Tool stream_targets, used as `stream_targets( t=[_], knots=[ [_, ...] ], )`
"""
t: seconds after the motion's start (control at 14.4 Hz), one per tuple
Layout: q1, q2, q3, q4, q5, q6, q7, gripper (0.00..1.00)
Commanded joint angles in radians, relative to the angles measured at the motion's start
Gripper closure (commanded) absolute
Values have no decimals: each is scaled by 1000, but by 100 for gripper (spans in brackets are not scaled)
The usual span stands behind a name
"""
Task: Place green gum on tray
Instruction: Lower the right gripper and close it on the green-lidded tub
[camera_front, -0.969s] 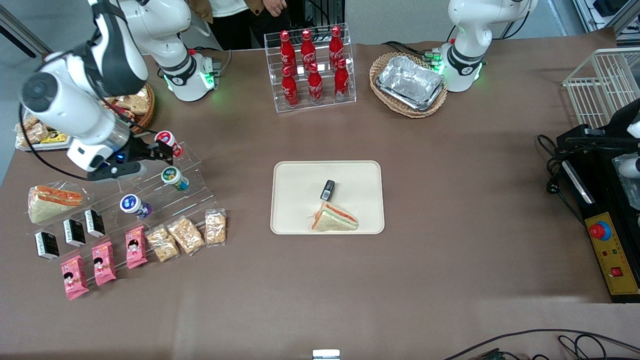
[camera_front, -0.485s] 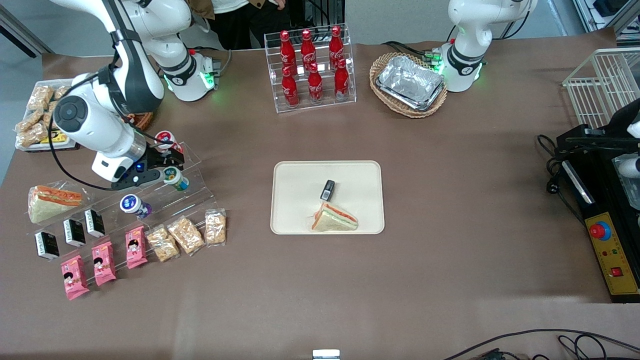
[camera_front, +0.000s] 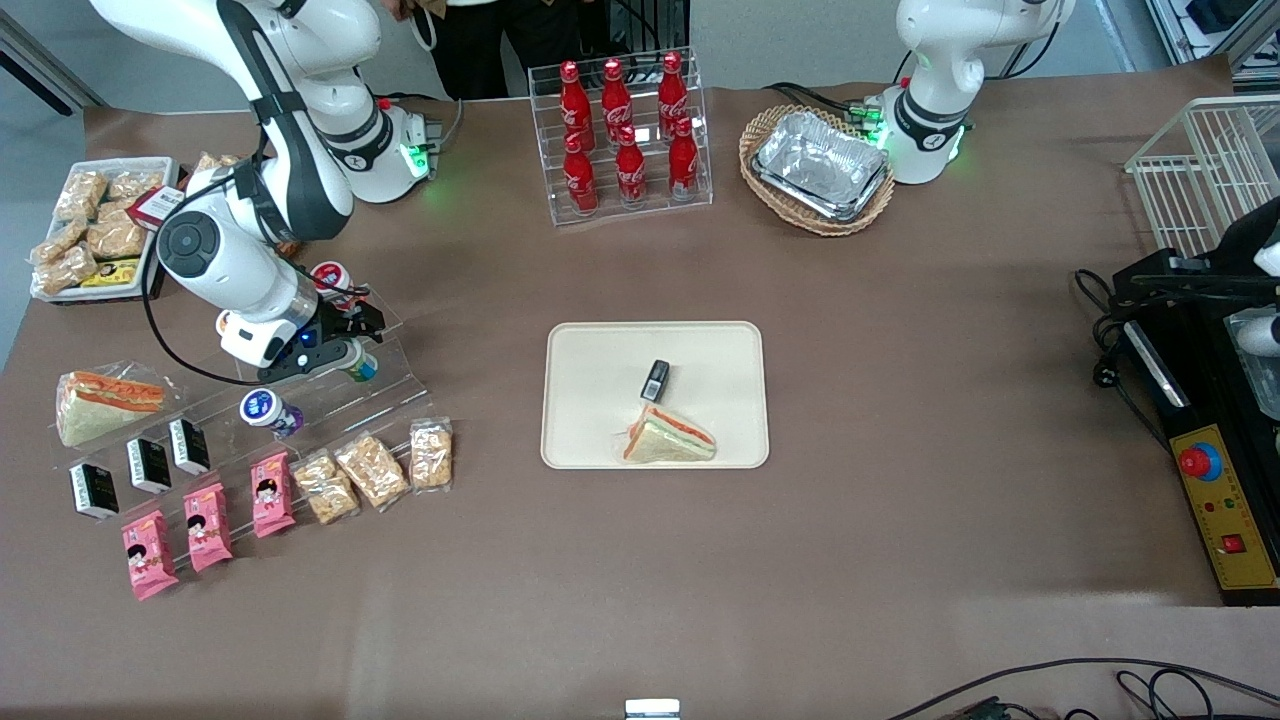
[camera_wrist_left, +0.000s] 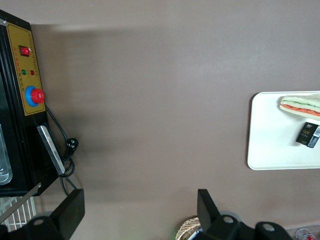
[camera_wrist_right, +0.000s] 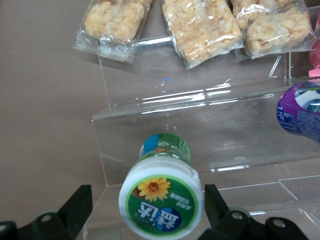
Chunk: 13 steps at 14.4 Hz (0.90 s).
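On a clear acrylic step rack (camera_front: 330, 385) toward the working arm's end of the table, the green gum (camera_wrist_right: 162, 192) lies tilted with its lid facing up and toward the wrist camera. That lid carries a yellow sunflower and white Chinese characters on a green disc inside a white ring; the body label shows green with a patch of blue. Its long axis runs from the lid down the slope of the rack toward the snack bags.

Red bottles (camera_front: 620, 130) with white Coca-Cola script stand in a clear case farther from the front camera than the rack.

The gripper (camera_wrist_right: 150, 212) sits at the green gum (camera_front: 358, 362), its two dark fingers (camera_wrist_right: 80, 205) spread wide, one on each side of the lid with a gap showing on both sides; neither finger visibly touches the bottle, and nothing is held.

On the same rack, a red-lidded bottle (camera_front: 331, 277) sits one step farther from the front camera than the gum, and a blue-lidded bottle (camera_front: 262, 408) on the same step as the gum. Crispy snack bags (camera_wrist_right: 200, 27) lie just off the rack's low edge.

The tray (camera_front: 590, 430) lies well apart from the rack, toward the middle of the table, bearing a wrapped sandwich (camera_front: 668, 436) and a small black box (camera_front: 655, 379).
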<state>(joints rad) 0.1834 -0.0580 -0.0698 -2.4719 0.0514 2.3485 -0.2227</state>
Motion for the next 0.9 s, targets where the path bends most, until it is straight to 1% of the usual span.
stream_targets(
  t=[0.0,0.07,0.14,0.21,0.28,0.35,0.48,0.55,0.69,0.83],
  knots=[
    [-1,-3,-1,-15,-2,26,-17,19],
    [-1,-6,-1,-12,-2,26,-17,40],
    [-1,-9,-2,-12,-2,25,-17,52],
    [-2,-13,-4,-9,-2,23,-24,61],
    [-2,-16,-5,-5,-1,20,-39,64],
    [-4,-22,-10,-1,1,15,-58,72],
    [-4,-43,-13,16,1,-9,-61,72],
    [-5,-57,-13,40,1,-50,-61,72],
    [-9,-71,-15,123,1,-168,-61,72],
    [-10,-68,-16,253,2,-327,-63,72]
  ],
)
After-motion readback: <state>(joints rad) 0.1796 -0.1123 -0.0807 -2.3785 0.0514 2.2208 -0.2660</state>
